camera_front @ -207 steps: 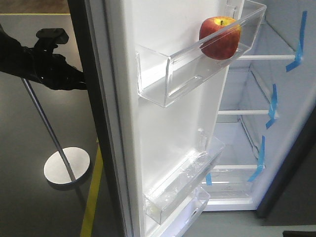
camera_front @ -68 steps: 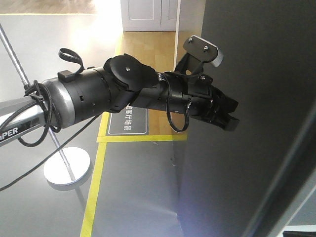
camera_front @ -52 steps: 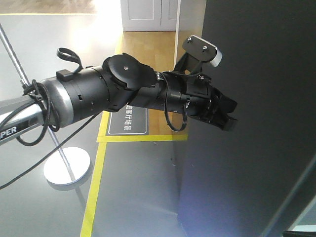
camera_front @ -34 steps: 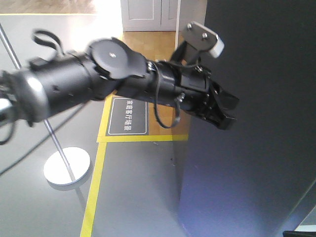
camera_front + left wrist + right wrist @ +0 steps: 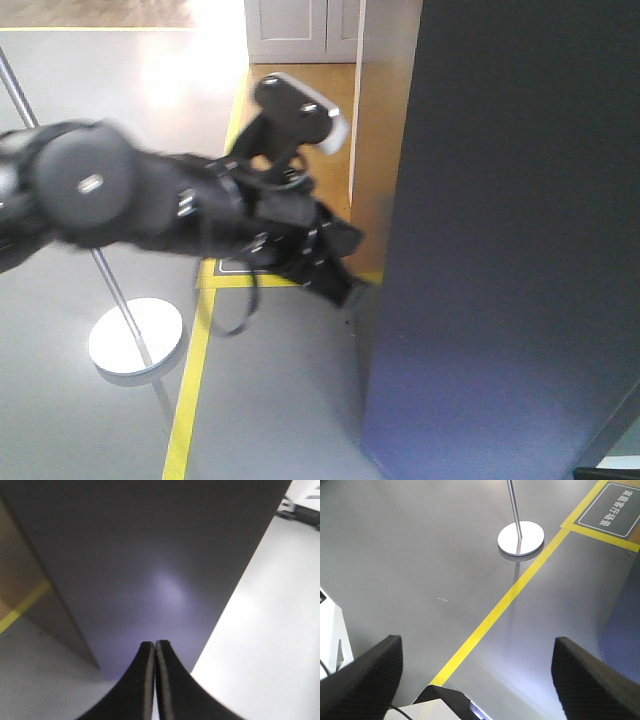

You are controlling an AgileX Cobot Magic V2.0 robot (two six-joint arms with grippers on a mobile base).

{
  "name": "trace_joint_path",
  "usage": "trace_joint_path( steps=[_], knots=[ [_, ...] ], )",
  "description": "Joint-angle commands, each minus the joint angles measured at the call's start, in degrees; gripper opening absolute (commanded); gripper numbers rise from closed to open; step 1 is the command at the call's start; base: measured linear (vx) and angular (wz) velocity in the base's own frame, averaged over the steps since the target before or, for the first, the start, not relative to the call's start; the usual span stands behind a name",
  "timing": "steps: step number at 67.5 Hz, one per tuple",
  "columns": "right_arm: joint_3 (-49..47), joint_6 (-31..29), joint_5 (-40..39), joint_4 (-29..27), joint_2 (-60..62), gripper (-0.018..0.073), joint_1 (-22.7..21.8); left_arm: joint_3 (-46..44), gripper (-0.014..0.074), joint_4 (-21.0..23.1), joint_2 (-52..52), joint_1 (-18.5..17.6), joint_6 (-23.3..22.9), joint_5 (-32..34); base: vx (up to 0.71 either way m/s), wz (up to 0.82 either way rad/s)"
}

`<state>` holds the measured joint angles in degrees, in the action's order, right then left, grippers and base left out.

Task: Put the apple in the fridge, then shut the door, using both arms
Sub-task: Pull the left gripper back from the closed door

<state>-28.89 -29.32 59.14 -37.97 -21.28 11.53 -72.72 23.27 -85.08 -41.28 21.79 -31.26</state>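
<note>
My left fingers point(image 5: 151, 652) are pressed together, empty, their tips pointing at the dark outer face of the fridge door point(image 5: 150, 555). My left arm point(image 5: 150, 200) is blurred, just beside the door's edge. My right fingers point(image 5: 375, 672) are spread wide with nothing between them, over the grey floor point(image 5: 420, 555), its yellow line point(image 5: 495, 615) and a pole's round base point(image 5: 521, 538). The apple is out of sight.

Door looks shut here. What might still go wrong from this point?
1. The left arm is motion-blurred close to the pole; a swing may knock it over.
2. The left gripper appears off the door, and no seal shows, so it may not be fully latched.
</note>
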Motion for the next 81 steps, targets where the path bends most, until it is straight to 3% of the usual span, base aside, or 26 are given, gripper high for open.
trace_joint_path(
  steps=[1, 22, 31, 45, 55, 62, 81],
  knots=[
    [-1.4, -0.4, -2.2, -2.2, -0.5, 0.0579, 0.0, 2.6, -0.0006, -5.2, 6.1, 0.0, -6.2, 5.2, 0.0, 0.0],
    [-1.4, -3.2, -2.7, -0.7, -0.5, 0.0579, 0.0, 14.7, -0.0006, -32.4, 18.2, 0.1, -35.0, 2.0, 0.0, 0.0],
    [-1.4, -3.2, -4.6, 2.7, -0.5, 0.0579, 0.0, 19.6, -0.0006, -37.6, 22.8, 0.1, -42.3, -0.2, 0.0, 0.0],
    [-1.4, -1.4, -11.1, 6.0, -0.5, 0.0567, -0.1, 25.2, -0.0006, -38.5, 27.4, 0.1, -43.0, 0.1, 0.0, 0.0],
    [-1.4, 3.2, -15.3, 10.5, -0.5, 0.0498, -0.1, 25.8, -0.0006, -38.5, 27.1, 0.1, -43.1, -0.7, 0.0, 0.0],
    [-1.4, 5.9, -17.0, 13.6, -0.5, 0.0401, -0.1, 25.8, -0.0006, -38.1, 27.2, 0.1, -43.0, -0.7, 0.0, 0.0],
    [-1.4, 6.3, -23.1, 19.3, -1.6, 0.0017, -0.1, 25.8, -0.0006, -38.1, 27.2, 0.1, -43.0, -0.7, 0.0, 0.0]
  ],
)
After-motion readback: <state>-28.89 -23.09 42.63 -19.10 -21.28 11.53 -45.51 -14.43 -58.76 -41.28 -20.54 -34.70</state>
